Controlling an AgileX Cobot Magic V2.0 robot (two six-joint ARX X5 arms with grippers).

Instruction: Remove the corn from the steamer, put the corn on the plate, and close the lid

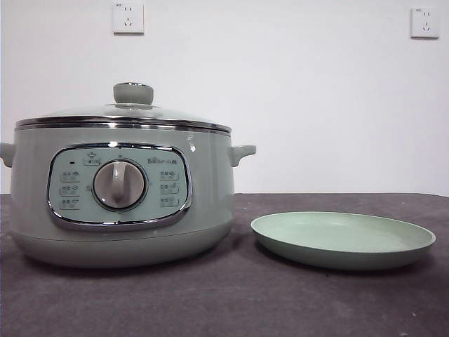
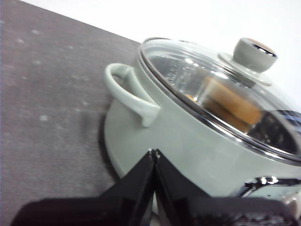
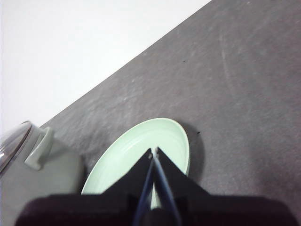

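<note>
The pale green steamer (image 1: pixel 119 203) stands on the left of the table with its glass lid (image 1: pixel 126 111) on. Through the lid (image 2: pixel 221 89) in the left wrist view, the orange-yellow corn (image 2: pixel 233 106) shows inside the pot (image 2: pixel 178 141). The shallow pale green plate (image 1: pixel 342 239) lies bare to the right of the steamer. My left gripper (image 2: pixel 154 152) is shut and holds nothing, hanging beside the steamer's side handle (image 2: pixel 129 92). Short of the plate (image 3: pixel 141 146) my right gripper (image 3: pixel 153 151) is shut, with nothing in it. Neither arm shows in the front view.
The dark grey table top (image 1: pixel 231 302) runs to a white wall with two sockets (image 1: pixel 128 17). A second steamer handle (image 3: pixel 40 150) sits close to the plate's edge.
</note>
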